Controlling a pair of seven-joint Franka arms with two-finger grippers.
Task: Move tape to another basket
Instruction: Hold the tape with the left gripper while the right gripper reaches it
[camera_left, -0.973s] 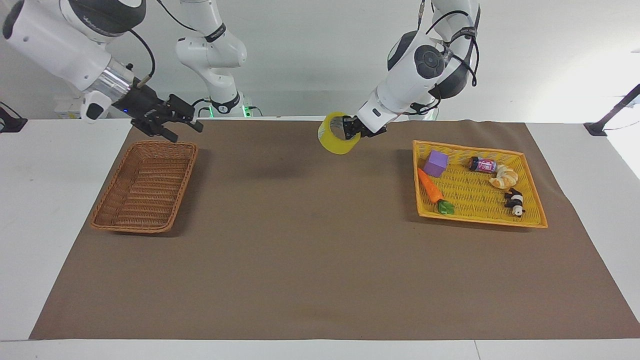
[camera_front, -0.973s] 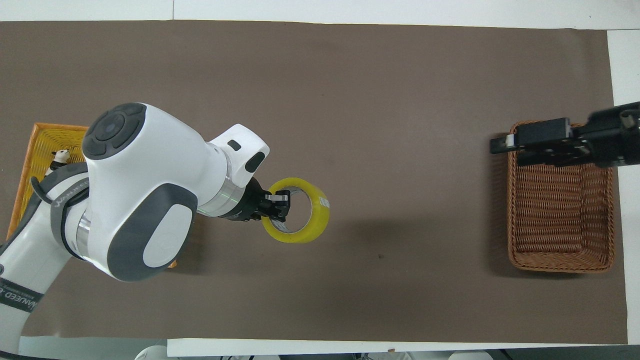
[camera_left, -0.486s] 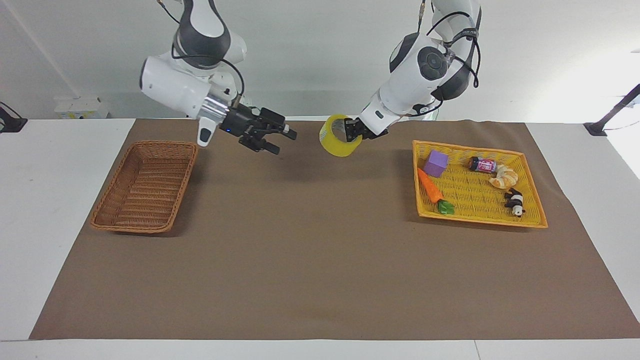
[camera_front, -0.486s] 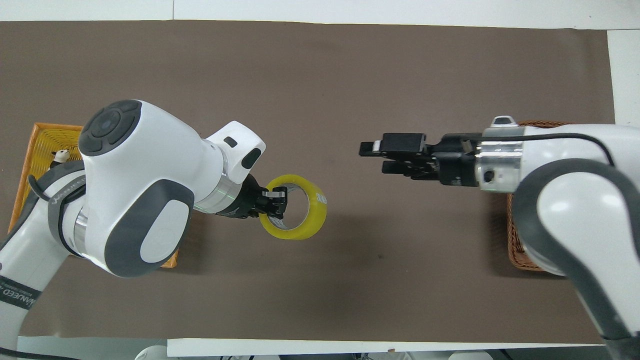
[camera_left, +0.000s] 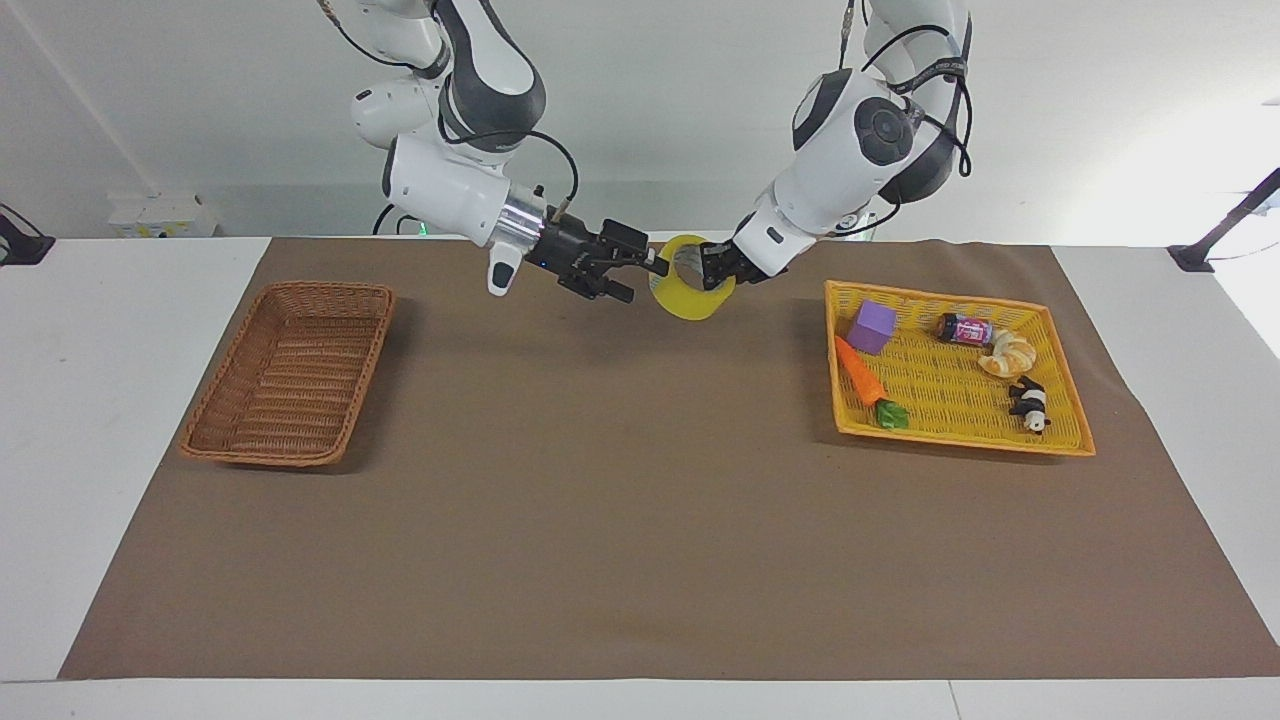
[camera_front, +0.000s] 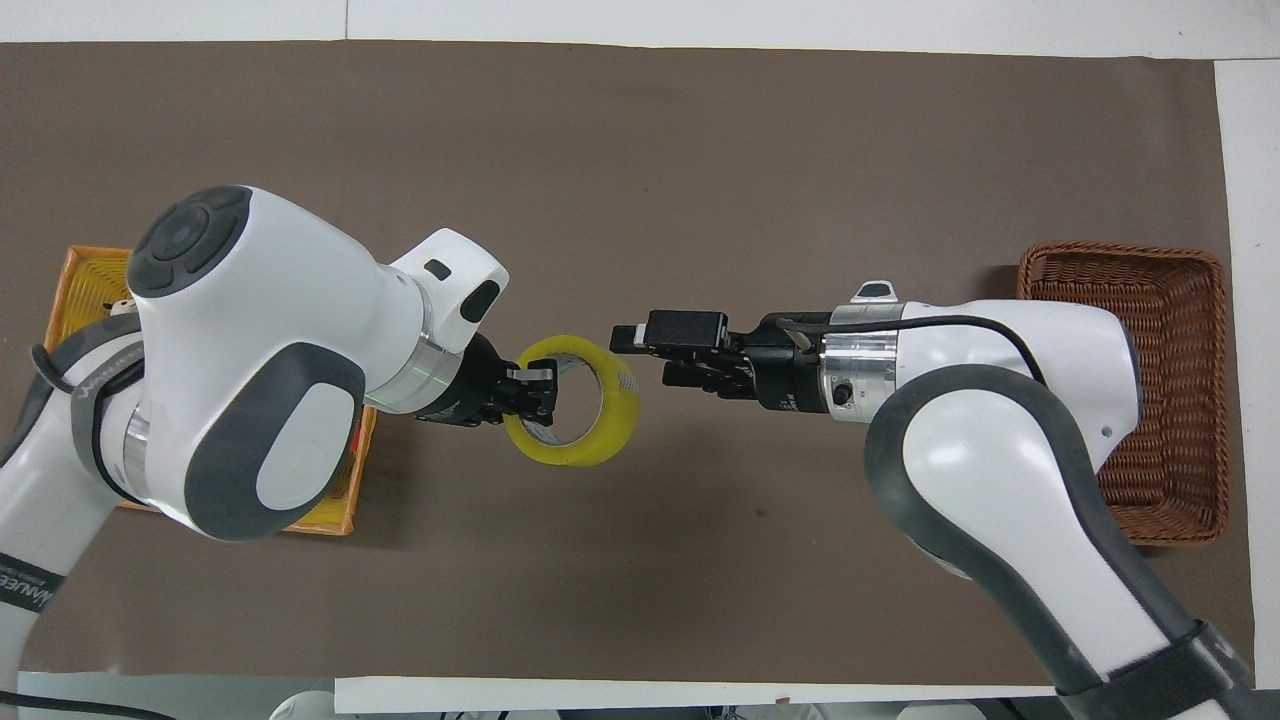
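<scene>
Hanging in mid-air over the middle of the desk (camera_left: 640, 560), the tape (camera_left: 690, 297) sits pinched by its wall in the left pincer (camera_left: 714, 270), which is clamped tight on the yellow ring. The right pincer (camera_left: 640, 275) stands wide apart just beside the roll's other edge, not visibly gripping it — a handover appears to be in hand. By that reading the task is roughly half done: the tape is out of the yellow tray (camera_left: 1062, 440) but not yet passed across, and the carry to the wicker basket (camera_left: 225, 447) at the right arm's end of the desk, plus the release, remain. The count: one tape, one brown basket holding nothing visible, one yellow tray and two arms. In the tray lie five things — a purple cube (camera_left: 873, 326), a carrot (camera_left: 862, 372), a small can (camera_left: 964, 328), a croissant (camera_left: 1008, 354) and a toy panda (camera_left: 1030, 405).
</scene>
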